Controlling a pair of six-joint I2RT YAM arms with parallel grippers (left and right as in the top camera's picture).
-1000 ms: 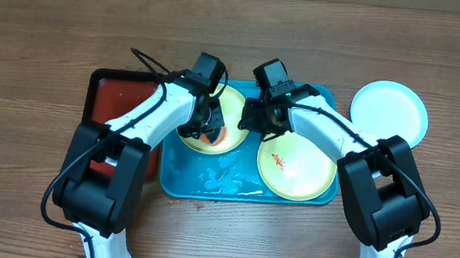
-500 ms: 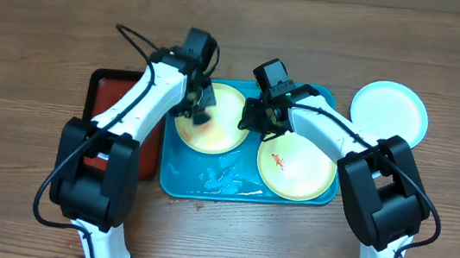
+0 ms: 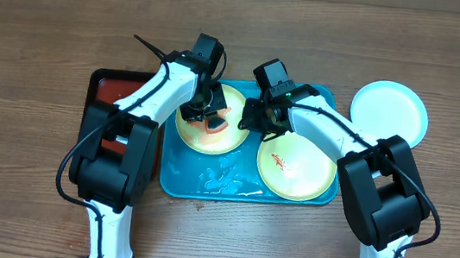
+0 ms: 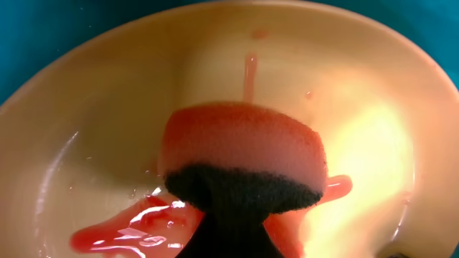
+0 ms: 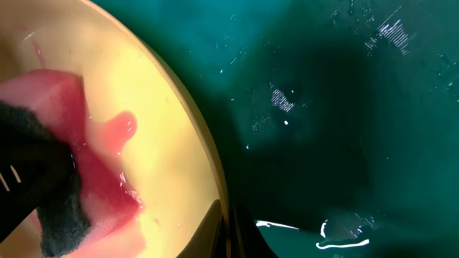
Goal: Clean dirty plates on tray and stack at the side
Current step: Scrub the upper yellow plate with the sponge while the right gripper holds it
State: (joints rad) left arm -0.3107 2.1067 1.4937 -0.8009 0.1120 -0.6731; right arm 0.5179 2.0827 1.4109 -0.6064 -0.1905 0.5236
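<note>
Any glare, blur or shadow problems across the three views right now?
Overhead: sharp, evenly lit, mild sheen on the wet tray. Left wrist: sponge soft-focused, warm glare patch on the plate, glints on the red liquid. Right wrist: tray dark and shadowed with specular water glints; plate rim blurred.

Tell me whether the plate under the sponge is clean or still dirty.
Still dirty. The left wrist view shows the sponge pressed on the yellow plate, with a wet red smear pooled beside it.

Pink-and-black sponge [image 4: 242, 161], pale yellow plate [image 4: 373, 136], cyan tray [image 3: 206, 183].
</note>
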